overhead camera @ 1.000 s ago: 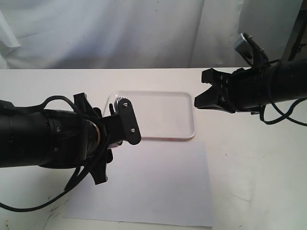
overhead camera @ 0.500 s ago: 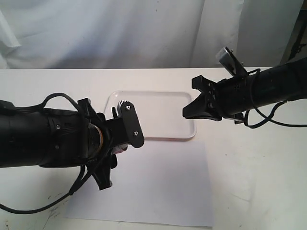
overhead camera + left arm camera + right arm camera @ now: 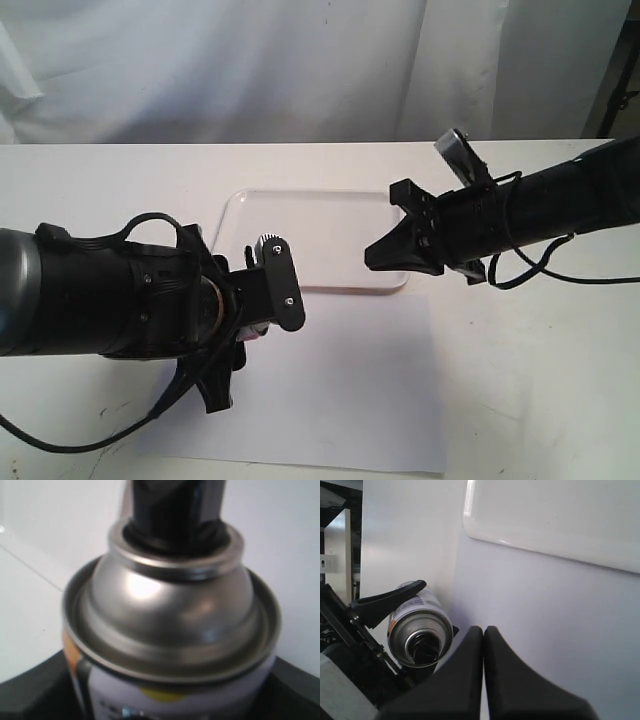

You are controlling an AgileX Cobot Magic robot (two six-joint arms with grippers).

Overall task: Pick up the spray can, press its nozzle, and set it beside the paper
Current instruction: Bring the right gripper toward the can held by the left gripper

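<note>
Exterior view hides almost all of the spray can [image 3: 420, 625] from you. The left arm covers it, and the left gripper [image 3: 262, 300] hangs over the left edge of the paper [image 3: 340, 390], close to the near corner of the white tray [image 3: 330, 200] on the worktop [image 3: 530, 380].

The left wrist view fills with the can's silver dome. The black nozzle [image 3: 175, 510] is blurred and cut off by the frame edge, and so is the white body below. Dark jaws flank the body on both sides, clamped on it.

The right wrist view shows the can tipped over, its top turned toward that camera, with one left finger [image 3: 390, 602] lying along its side. The right gripper [image 3: 483, 630] has its jaws pressed together with nothing between them. Its tip is near the nozzle with a gap showing. You cannot tell whether the can's far end touches the paper.
</note>
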